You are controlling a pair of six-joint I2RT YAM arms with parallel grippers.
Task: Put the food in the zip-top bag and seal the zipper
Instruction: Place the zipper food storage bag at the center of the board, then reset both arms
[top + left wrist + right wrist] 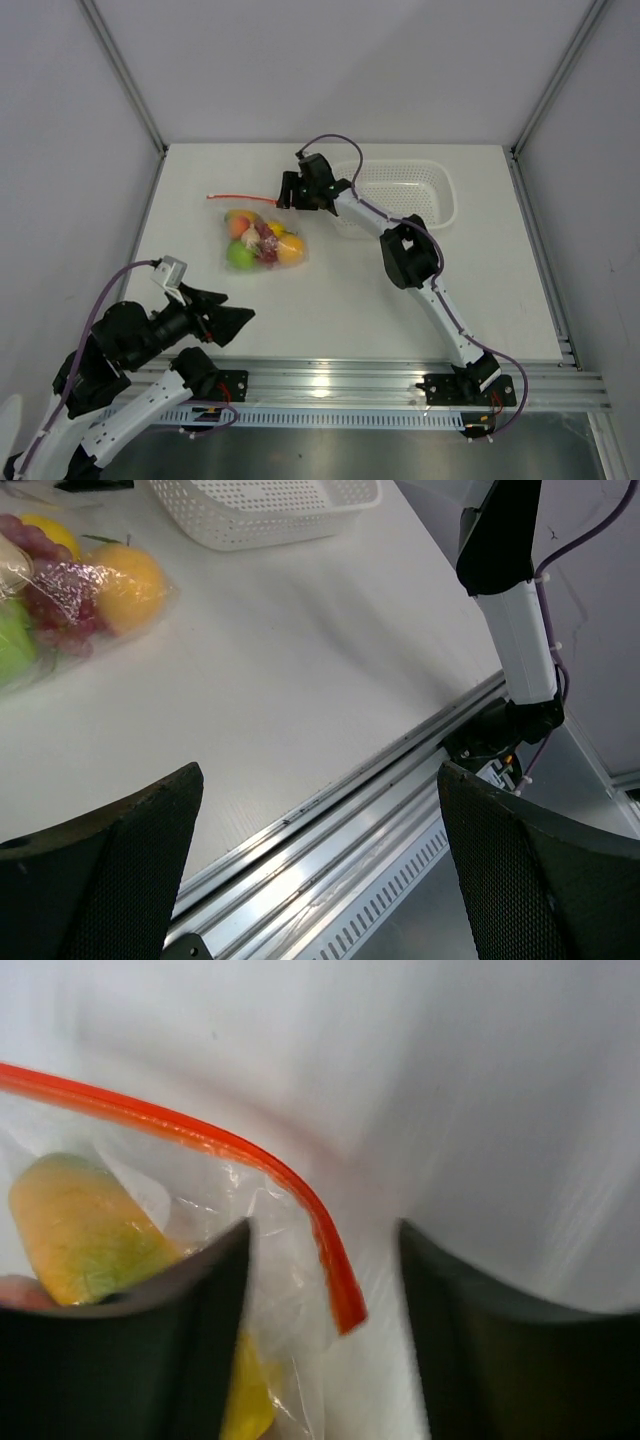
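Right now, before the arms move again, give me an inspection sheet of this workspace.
Surface: white table; no loose food seen outside the bag.
Job's things: food inside the zip-top bag, lying left of centre; zipper along its far edge, full seal cannot be confirmed.
Clutter: white basket at the far right.
Tools: left tool open, holding nothing, near the front edge; right tool open, jaws astride the zipper's end nearest the basket.
Cables: left arm's purple cable and right arm's purple cable, both off the bag.
Surroundings: plain walls; metal rail along the near edge.
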